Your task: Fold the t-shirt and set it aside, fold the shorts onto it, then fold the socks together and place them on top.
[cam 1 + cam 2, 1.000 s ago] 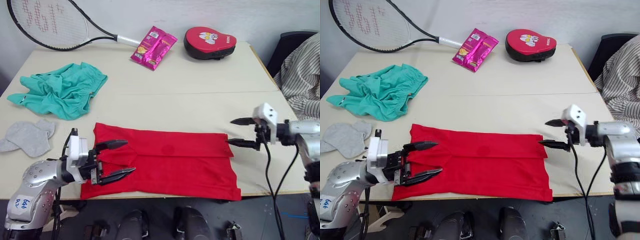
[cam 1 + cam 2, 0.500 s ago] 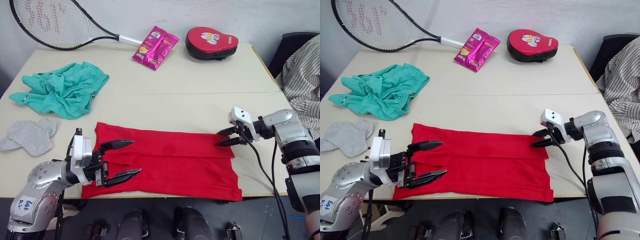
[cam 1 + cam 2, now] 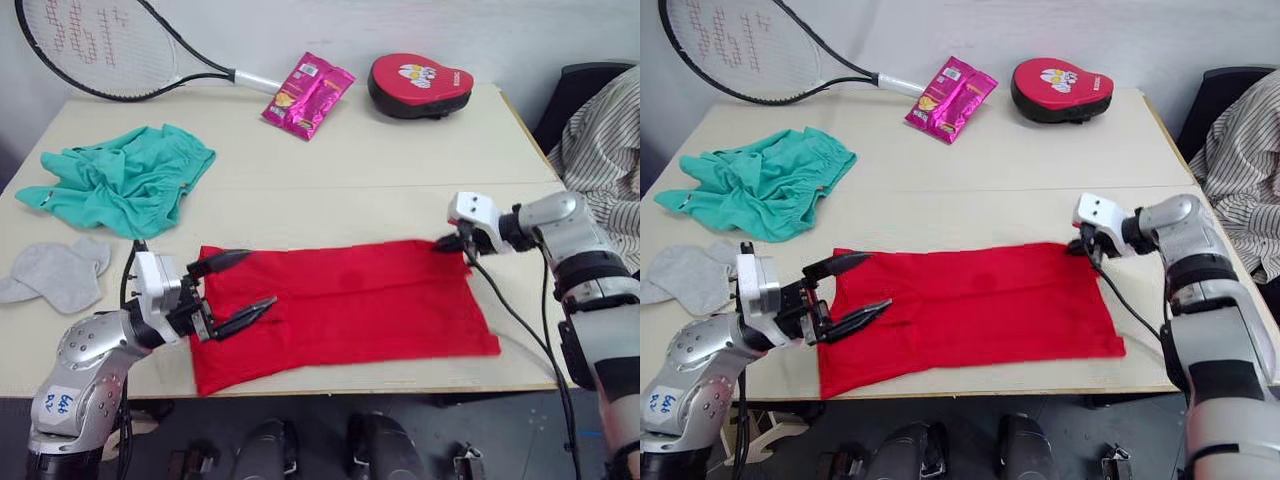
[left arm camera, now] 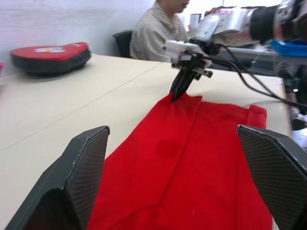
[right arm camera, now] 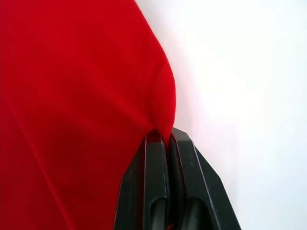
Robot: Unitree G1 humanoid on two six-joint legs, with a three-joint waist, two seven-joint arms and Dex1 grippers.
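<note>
On the table [image 3: 400, 170], right pincer [image 5: 165, 139] pinching the t-shirt [image 3: 350, 305] corner, left pincer [image 3: 240, 292] spread, no legible writing.

Lab, worktable [image 3: 400, 160], seated onlooker [image 3: 605, 150]

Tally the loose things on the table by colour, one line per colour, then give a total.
Red: 2, the t-shirt and the padded mitt
Teal: 1, the shorts
Grey: 2, the socks
Pink: 1, the snack packet
Black and white: 1, the racket
Total: 7
</note>
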